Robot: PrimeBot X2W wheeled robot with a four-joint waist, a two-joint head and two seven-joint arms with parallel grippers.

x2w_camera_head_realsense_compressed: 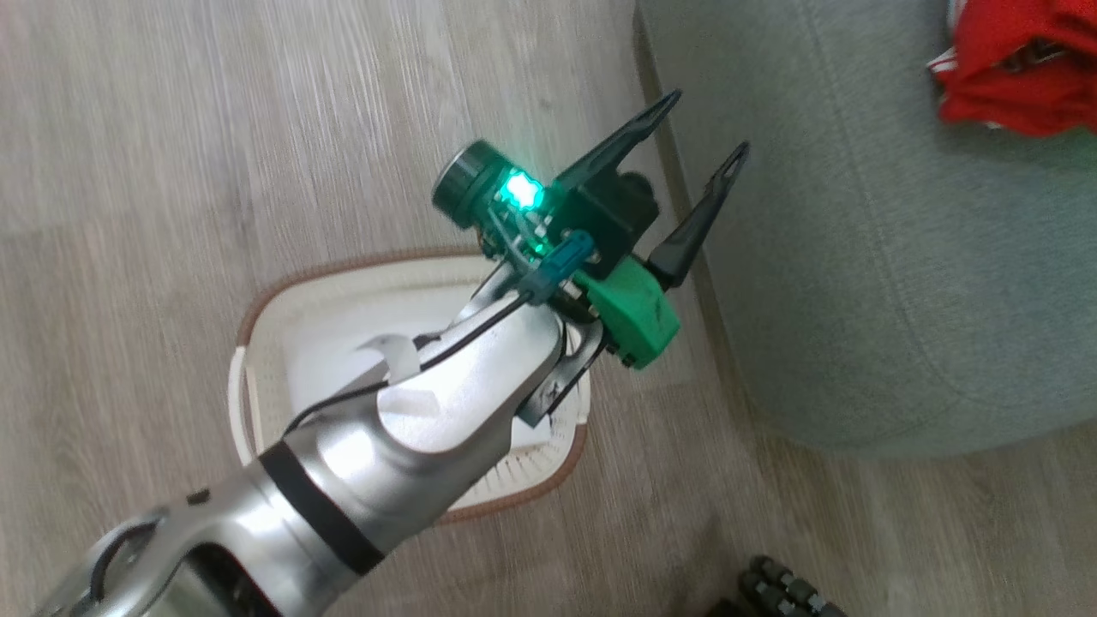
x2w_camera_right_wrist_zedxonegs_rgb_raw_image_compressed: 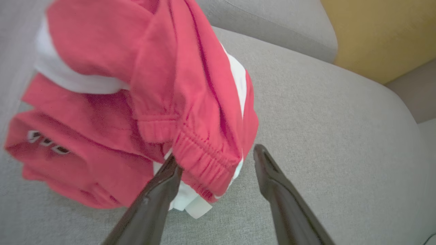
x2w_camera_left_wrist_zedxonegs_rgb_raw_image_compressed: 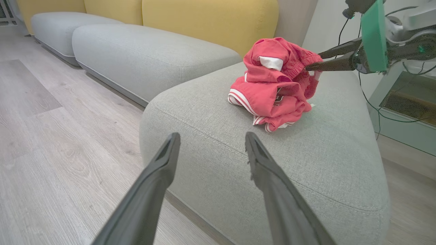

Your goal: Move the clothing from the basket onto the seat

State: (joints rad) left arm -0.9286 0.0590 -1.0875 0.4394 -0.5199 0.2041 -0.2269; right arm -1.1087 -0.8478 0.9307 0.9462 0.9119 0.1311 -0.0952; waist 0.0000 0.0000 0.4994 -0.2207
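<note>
The red clothing [x2w_camera_left_wrist_zedxonegs_rgb_raw_image_compressed: 272, 88] with white stripes lies bunched on the grey-green seat [x2w_camera_left_wrist_zedxonegs_rgb_raw_image_compressed: 238, 153]; it also shows at the head view's top right corner [x2w_camera_head_realsense_compressed: 1020, 77]. My right gripper [x2w_camera_right_wrist_zedxonegs_rgb_raw_image_compressed: 215, 156] is open on the seat [x2w_camera_right_wrist_zedxonegs_rgb_raw_image_compressed: 323, 119], its fingers on either side of the clothing's [x2w_camera_right_wrist_zedxonegs_rgb_raw_image_compressed: 153, 85] elastic waistband edge, the left finger touching the fabric. From the side, the right gripper [x2w_camera_left_wrist_zedxonegs_rgb_raw_image_compressed: 313, 61] sits at the pile's right edge. My left gripper [x2w_camera_head_realsense_compressed: 704, 128] hangs open and empty above the floor beside the seat [x2w_camera_head_realsense_compressed: 857, 257], just past the cream basket [x2w_camera_head_realsense_compressed: 266, 343], which the arm mostly covers.
Yellow back cushions [x2w_camera_left_wrist_zedxonegs_rgb_raw_image_compressed: 204, 23] and two more grey cushions [x2w_camera_left_wrist_zedxonegs_rgb_raw_image_compressed: 136, 51] stand behind the seat. Pale wood floor [x2w_camera_head_realsense_compressed: 171, 171] surrounds the basket. A low glass-fronted unit [x2w_camera_left_wrist_zedxonegs_rgb_raw_image_compressed: 408, 98] with cables stands right of the seat. Dark ribbed parts [x2w_camera_head_realsense_compressed: 788, 591] lie at the bottom edge.
</note>
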